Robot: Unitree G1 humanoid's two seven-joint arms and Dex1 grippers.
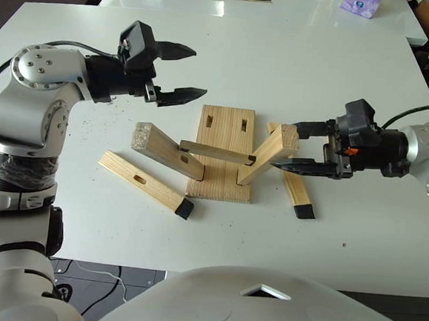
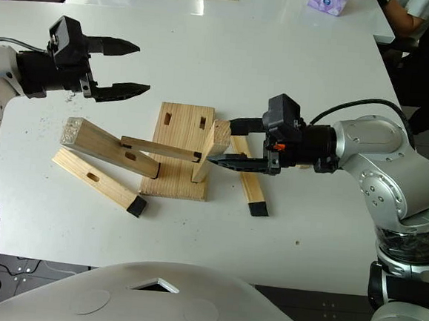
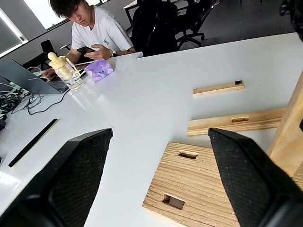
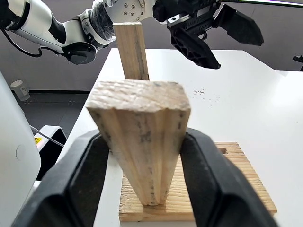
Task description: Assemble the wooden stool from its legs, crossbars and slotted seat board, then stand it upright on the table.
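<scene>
Right gripper (image 1: 288,145) pinches the top of tilted leg (image 1: 265,163), whose foot sits on seat board (image 1: 228,124), mid-table (image 1: 319,64). Crossbar (image 1: 215,152) joins it to second leg (image 1: 163,149) at left. Left gripper (image 1: 195,73) is spread, hovering far-left of the board. Loose leg (image 1: 142,181) lies near-left, spare leg (image 1: 299,191) right.

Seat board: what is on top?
A leg held by the right gripper stands tilted on the seat board; a crossbar spans above. Anything under the leg's foot is covered.
</scene>
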